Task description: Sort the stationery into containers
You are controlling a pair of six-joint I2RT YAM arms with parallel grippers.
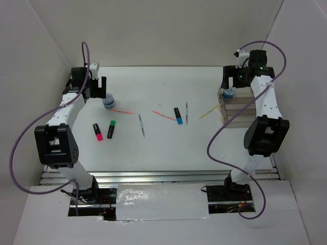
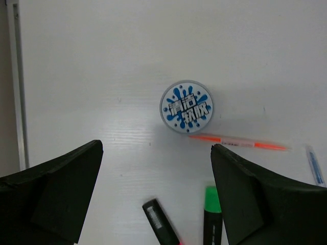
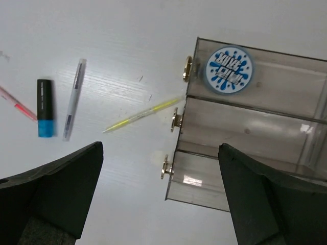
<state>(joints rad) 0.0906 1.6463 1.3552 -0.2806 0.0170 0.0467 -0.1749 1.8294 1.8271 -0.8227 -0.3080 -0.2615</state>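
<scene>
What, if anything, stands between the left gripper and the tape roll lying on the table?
Nothing visible. The left gripper has its fingers open, with the tape roll in plain view on the bare table beyond them. An orange stick lies close beside the roll, not over it.

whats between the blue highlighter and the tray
A pen lies right beside the highlighter, then a yellow stick runs slantwise toward the tray. The right wrist view shows this most clearly.
</scene>
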